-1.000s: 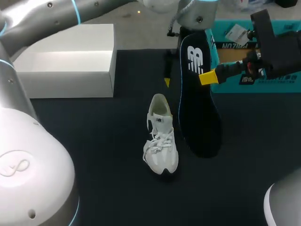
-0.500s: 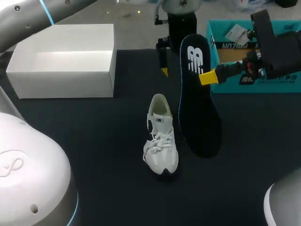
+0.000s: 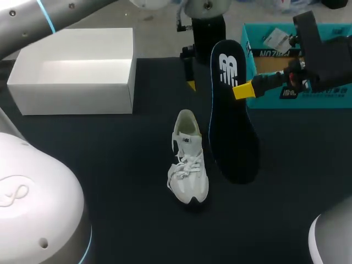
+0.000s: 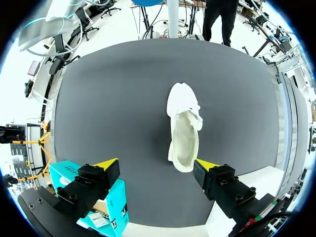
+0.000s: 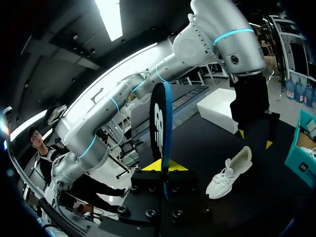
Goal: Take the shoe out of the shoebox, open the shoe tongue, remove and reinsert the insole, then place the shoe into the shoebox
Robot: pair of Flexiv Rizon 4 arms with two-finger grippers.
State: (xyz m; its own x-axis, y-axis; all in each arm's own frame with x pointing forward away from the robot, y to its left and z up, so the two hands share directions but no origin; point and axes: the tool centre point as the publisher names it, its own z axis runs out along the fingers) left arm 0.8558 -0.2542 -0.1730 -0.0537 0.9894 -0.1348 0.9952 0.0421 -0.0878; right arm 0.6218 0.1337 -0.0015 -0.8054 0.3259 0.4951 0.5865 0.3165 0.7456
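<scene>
Left gripper raised near bench far edge, fingers spread; right gripper unmoved, pinching insole. Shoe mid-bench, outside boxes. White box far-left corner, open-topped; teal shoebox far-right, contents partly hidden.

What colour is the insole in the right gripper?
The flat insole is black with a white logo and blue edge, best in head view.
</scene>
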